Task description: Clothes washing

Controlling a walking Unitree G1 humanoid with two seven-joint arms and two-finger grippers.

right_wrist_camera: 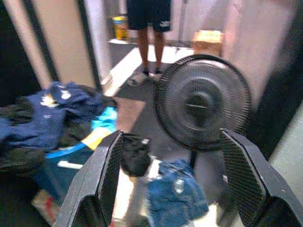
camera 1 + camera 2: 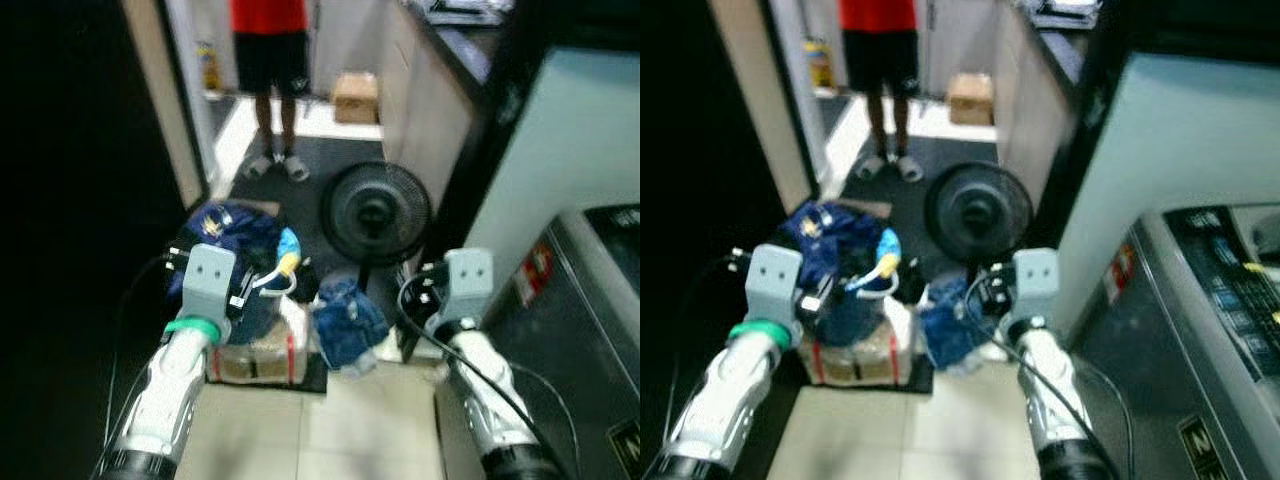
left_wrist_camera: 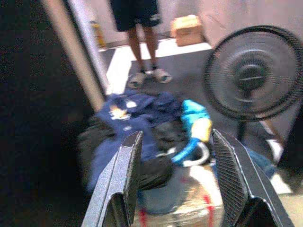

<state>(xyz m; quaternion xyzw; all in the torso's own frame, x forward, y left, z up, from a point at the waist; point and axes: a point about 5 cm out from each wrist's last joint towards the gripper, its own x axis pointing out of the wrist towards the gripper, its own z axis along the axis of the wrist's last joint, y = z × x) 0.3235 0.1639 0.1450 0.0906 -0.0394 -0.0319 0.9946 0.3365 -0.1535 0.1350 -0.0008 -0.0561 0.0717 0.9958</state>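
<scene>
While both arms hovered over floor, left tool and right tool both spread, holding nothing. Task's clothes: navy pile heaped in blue basket, denim garment on floor just beside it. Risks, as judged: fan close behind denim, easily knocked; basket handle snagging; person near in doorway.

Tiled floor with clothes pile, jeans (crumpled), fan.
</scene>
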